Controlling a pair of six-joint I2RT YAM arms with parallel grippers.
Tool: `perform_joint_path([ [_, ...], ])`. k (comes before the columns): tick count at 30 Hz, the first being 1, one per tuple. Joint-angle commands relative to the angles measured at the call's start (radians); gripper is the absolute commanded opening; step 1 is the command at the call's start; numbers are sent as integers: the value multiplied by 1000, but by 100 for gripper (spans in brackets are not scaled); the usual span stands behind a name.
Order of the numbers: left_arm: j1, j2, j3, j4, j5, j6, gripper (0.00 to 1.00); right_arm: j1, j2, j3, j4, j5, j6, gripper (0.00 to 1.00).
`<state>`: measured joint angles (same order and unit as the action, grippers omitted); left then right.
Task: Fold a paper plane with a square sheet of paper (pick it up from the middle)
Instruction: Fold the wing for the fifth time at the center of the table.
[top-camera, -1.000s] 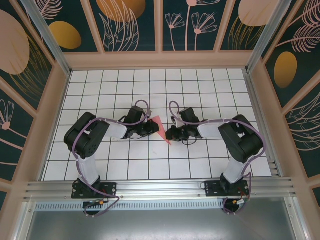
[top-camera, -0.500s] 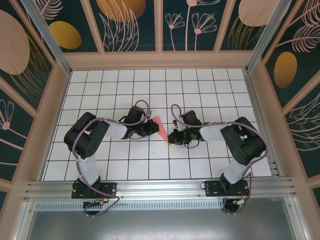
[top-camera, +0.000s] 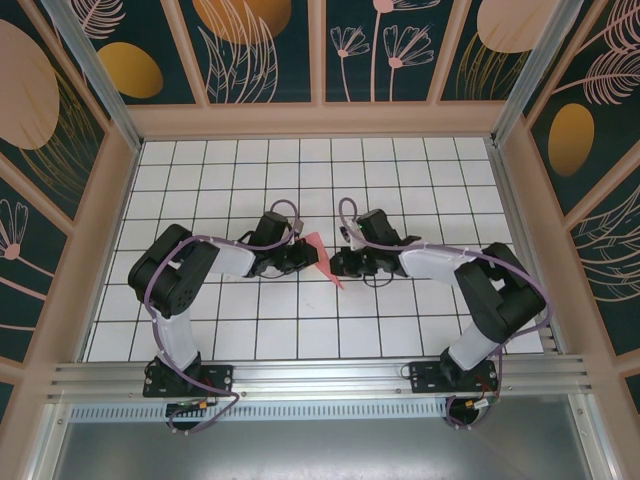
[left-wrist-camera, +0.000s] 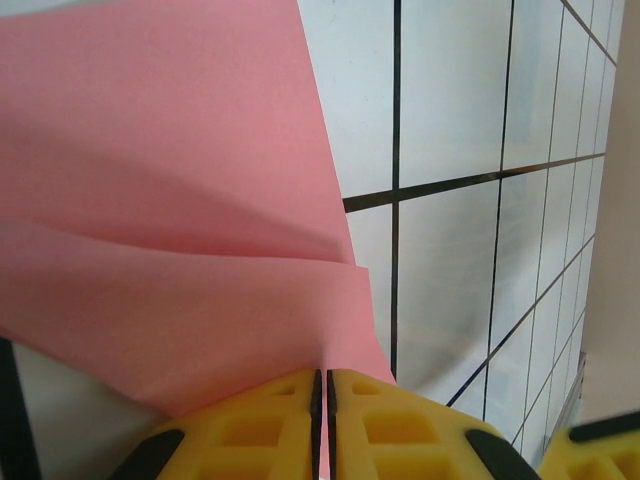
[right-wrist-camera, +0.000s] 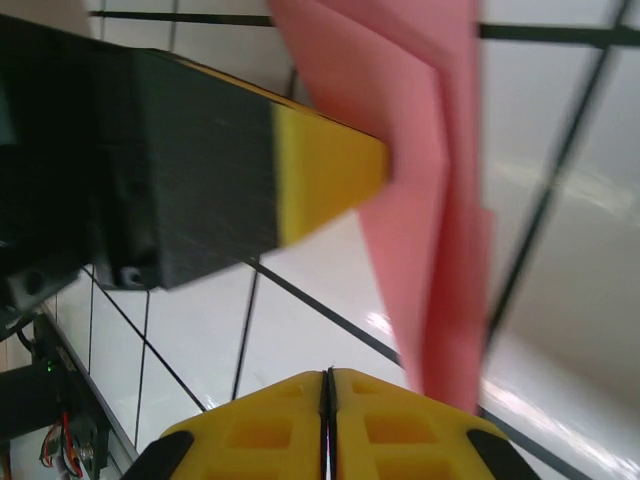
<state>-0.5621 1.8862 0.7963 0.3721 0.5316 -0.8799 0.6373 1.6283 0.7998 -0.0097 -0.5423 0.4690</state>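
Note:
The paper plane (top-camera: 320, 252) is pink-red paper folded into a narrow pointed dart with layered flaps, held on edge above the grid table between the two arms. My left gripper (top-camera: 306, 258) is shut on it from the left. In the left wrist view the paper (left-wrist-camera: 180, 230) runs down into the thin slit of that gripper (left-wrist-camera: 322, 385). My right gripper (top-camera: 336, 264) sits just right of the dart's lower tip. In the right wrist view it (right-wrist-camera: 327, 385) is shut with nothing between its fingers. The paper (right-wrist-camera: 425, 230) hangs just beyond it, pinched by the left gripper's yellow fingertip (right-wrist-camera: 325, 175).
The white grid table (top-camera: 400, 180) is bounded by a raised tan wall (top-camera: 320, 120) at the back and sides, and an aluminium rail (top-camera: 320, 375) runs along the near edge. Both arms' elbows bulge outward at mid-table.
The right gripper dipped toward the near edge, then came back up and left beside the dart's tip, and its elbow swung further right. The left gripper and the paper have stayed put.

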Motion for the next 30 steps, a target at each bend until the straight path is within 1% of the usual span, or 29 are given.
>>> perform_joint_path([
  [1,2,99,-4,-135,-203,42,15,26,66,76,-32,-1,-36,10],
  [5,1,106,13,-171,-215,46,15,35,160,146,-75,-5,-64,7],
  [9,1,111,21,-189,-225,54,15,33,205,159,-95,10,-75,4],
  [21,1,116,36,-253,-282,65,15,15,204,79,-110,12,-104,3],
  [30,1,116,47,-303,-333,73,14,-8,163,-2,-113,-10,-130,2],
])
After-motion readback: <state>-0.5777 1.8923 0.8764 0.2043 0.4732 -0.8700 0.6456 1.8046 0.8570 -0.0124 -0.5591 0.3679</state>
